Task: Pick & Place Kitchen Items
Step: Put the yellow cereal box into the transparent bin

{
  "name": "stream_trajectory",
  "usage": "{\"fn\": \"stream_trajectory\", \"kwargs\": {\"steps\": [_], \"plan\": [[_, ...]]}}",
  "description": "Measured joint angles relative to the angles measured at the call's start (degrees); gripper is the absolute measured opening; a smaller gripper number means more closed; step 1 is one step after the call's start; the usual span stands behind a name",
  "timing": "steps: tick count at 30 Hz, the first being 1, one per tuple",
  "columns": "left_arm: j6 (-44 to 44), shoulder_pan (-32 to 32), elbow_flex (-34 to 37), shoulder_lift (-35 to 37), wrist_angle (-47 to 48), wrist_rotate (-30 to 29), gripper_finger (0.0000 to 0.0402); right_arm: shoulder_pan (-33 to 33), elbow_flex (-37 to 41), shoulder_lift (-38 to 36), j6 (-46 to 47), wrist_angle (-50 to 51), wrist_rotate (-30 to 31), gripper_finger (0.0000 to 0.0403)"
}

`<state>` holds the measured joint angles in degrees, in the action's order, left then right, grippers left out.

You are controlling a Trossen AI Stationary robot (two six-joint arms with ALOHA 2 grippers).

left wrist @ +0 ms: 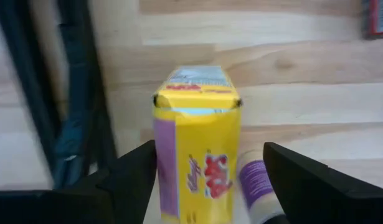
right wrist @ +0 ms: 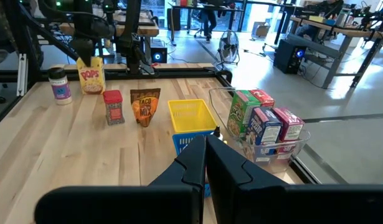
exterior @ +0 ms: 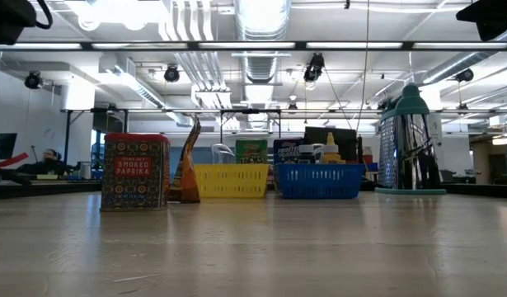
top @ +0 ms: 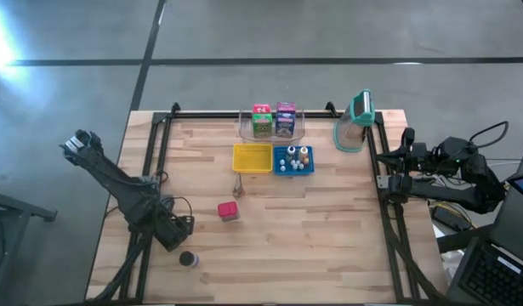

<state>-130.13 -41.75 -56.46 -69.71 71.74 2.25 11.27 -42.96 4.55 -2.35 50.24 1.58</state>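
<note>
A yellow cereal carton [left wrist: 197, 155] stands upright on the table near its left edge, seen also in the right wrist view [right wrist: 90, 78]. My left gripper [left wrist: 210, 152] is open, with one finger on each side of the carton; in the high view [top: 174, 231] it hides the carton. A small purple-labelled jar [left wrist: 256, 183] stands beside the carton, inside the finger gap. A red tin [top: 228, 211] and a brown packet [top: 238, 187] sit mid-table. My right gripper [right wrist: 205, 146] is shut and waits at the right edge [top: 387, 180]. My left gripper comes at the yellow carton from above, pointing straight down. One finger [left wrist: 141, 177] lies right against the carton's purple side [left wrist: 165, 168]; I cannot tell whether it touches. The other finger [left wrist: 291, 180] stands apart from the carton, beyond the jar.
A yellow basket [top: 252, 157] and a blue basket [top: 293, 160] holding small bottles sit toward the far side. Behind them a clear tray [top: 272, 121] holds several cartons. A metal box grater with a teal handle [top: 356, 121] stands far right. Bare wood lies in the near middle.
</note>
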Motion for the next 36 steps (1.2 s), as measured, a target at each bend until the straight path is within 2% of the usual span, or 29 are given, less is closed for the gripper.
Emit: {"fn": "stream_trajectory", "kwargs": {"steps": [2,12,36], "plan": [[0.0,0.0,1.2,0.0,-2.0,-1.3,0.0294,0.0,0.0,0.0,0.0,0.0,0.0,0.0008],[0.0,0.0,8.4,-0.1,-11.3,-0.3,0.0293,0.0,0.0,0.0,0.0,0.0,0.0,0.0008],[2.5,0.0,14.2,-0.1,-14.4,2.0,0.0293,0.0,0.0,0.0,0.0,0.0,0.0,0.0008]]}}
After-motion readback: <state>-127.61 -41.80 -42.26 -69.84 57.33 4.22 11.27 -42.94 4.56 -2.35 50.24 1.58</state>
